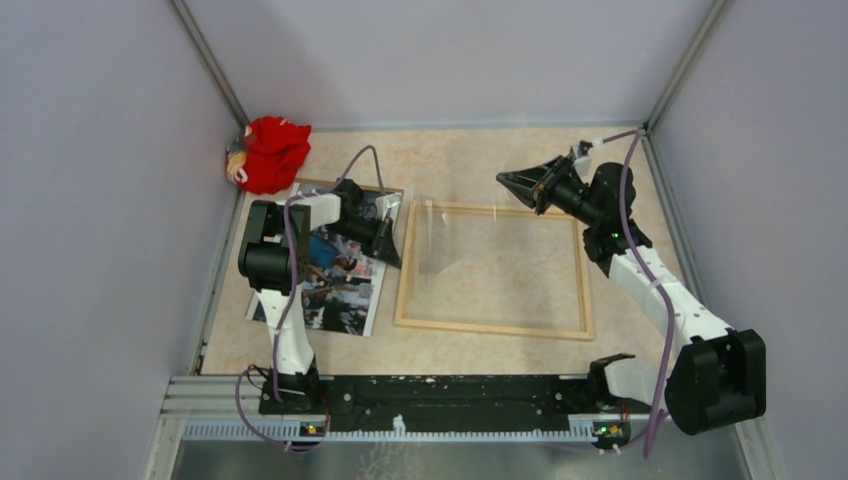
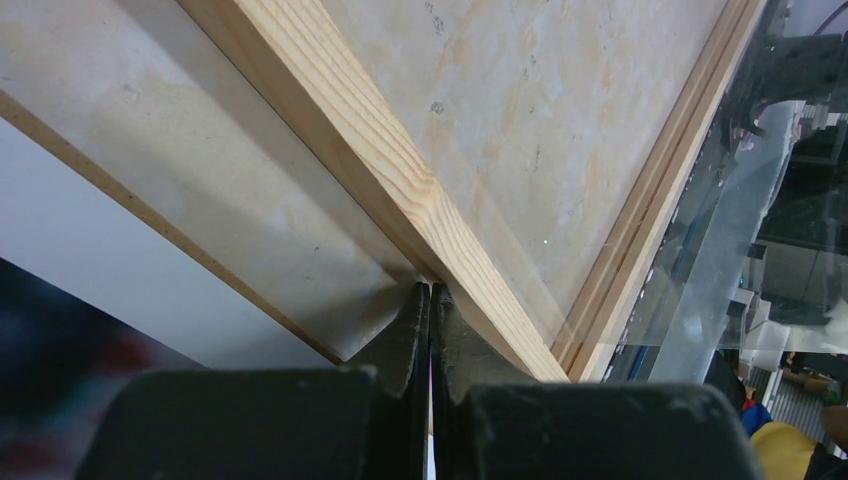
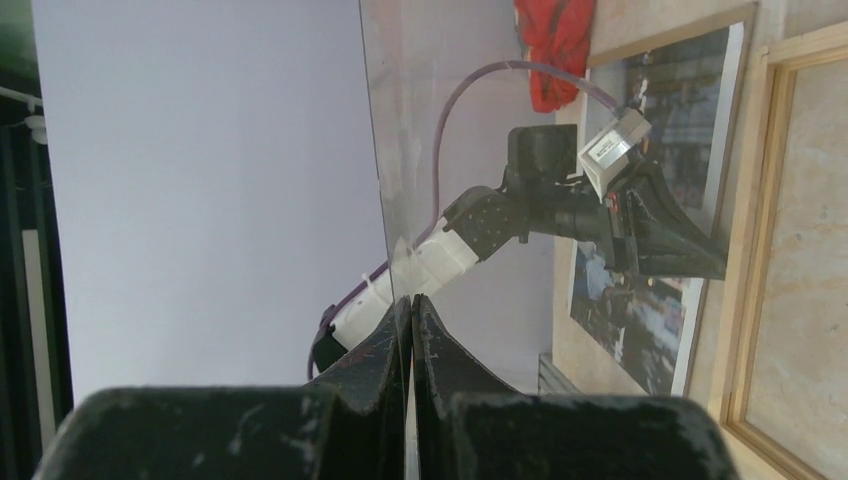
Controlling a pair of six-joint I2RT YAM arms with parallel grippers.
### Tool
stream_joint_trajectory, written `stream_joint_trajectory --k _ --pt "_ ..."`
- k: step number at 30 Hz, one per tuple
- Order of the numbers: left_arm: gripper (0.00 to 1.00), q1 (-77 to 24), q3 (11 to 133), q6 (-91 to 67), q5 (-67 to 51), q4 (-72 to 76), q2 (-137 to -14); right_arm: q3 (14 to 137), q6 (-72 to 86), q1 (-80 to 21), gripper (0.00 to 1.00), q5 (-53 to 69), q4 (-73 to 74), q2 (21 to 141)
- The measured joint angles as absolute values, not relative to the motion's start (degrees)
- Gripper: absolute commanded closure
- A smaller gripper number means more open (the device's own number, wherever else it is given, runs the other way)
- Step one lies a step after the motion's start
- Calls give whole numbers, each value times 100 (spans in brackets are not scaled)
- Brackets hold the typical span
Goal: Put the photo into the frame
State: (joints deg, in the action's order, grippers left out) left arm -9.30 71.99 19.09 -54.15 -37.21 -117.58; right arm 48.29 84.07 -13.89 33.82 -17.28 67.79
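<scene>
Frame (image 1: 490,328) is laid flat mid-table (image 1: 480,160), inner area bare. Photo (image 1: 345,295) is seen just left of it, partly hidden by left arm. Left jaws are shut, tips at frame's left rail. Clear pane (image 1: 432,235) is pinched by right jaws, tilted up over frame's upper left. Red plush (image 1: 272,152) sits in upper-left corner.

left arm (image 1: 290,345), right arm (image 1: 670,300): white and black links | cables (image 1: 362,150): purple | left hand (image 2: 430,295), right hand (image 3: 405,302): black, wedge-shaped
</scene>
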Motion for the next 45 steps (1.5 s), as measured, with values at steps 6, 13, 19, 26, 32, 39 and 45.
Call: stream_joint_trajectory --k 6,13,19,26,32,39,45 --pt "100 -930 7194 1896 -5419 -3719 -11758 4816 8396 -1389 100 3164 -1570 6772" --pt "100 -930 7194 1898 -5419 -3721 -11758 4606 8361 -1389 100 3022 -1431 6578" --pt "100 -930 7194 1896 -5419 -3721 -11758 4370 8350 -1389 100 2974 -1186 6195" --pt "100 -930 7194 1894 -5419 -3721 -11758 4311 8206 -1389 100 3020 -893 5734" --pt "100 -930 7194 1892 -5419 -3721 -11758 4274 8154 -1389 100 3094 -716 5693" --pt "100 -930 7194 1890 -5419 -3719 -11758 4274 8149 -1389 100 3142 -720 5693" --pt "100 -930 7194 1885 -5419 -3719 -11758 4274 8149 -1389 100 3173 -718 5693"
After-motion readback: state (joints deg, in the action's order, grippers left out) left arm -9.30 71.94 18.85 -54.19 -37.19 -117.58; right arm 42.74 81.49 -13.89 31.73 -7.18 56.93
